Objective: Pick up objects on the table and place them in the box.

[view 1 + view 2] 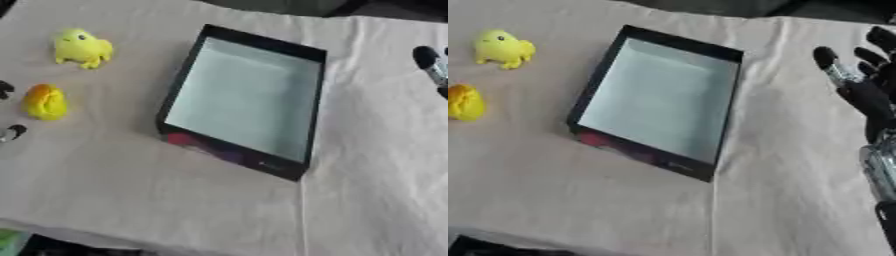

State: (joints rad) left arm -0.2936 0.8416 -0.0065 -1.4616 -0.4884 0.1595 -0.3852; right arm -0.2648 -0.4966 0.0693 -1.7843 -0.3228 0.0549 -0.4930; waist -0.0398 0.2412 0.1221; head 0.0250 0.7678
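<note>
My right robot hand (868, 95) hung at the right edge of the bench (623, 200), fingers straight and spread, grasping nothing, well apart from anything I was meant to pick up. Of my left robot hand (9, 132) only dark fingertips showed at the left edge of the left eye view, so I could not tell whether it was released or clenched.

The box (311, 105) lay open and empty near the middle of the cloth-covered bench, turned askew. Both toys sat to its left: the yellow duck-like toy (81, 47) farther back, and the yellow-and-orange toy (44, 102) nearer to me, just beside those left fingertips.

The risks, as I judged them, lay in the layout. My free right robot hand would have had to cross over the box to reach either toy, and a low pass could have clipped its dark rim and shoved it. The toys looked rounded and soft, so a careless close might have squeezed one out sideways. The cloth could also have bunched and dragged things along.
</note>
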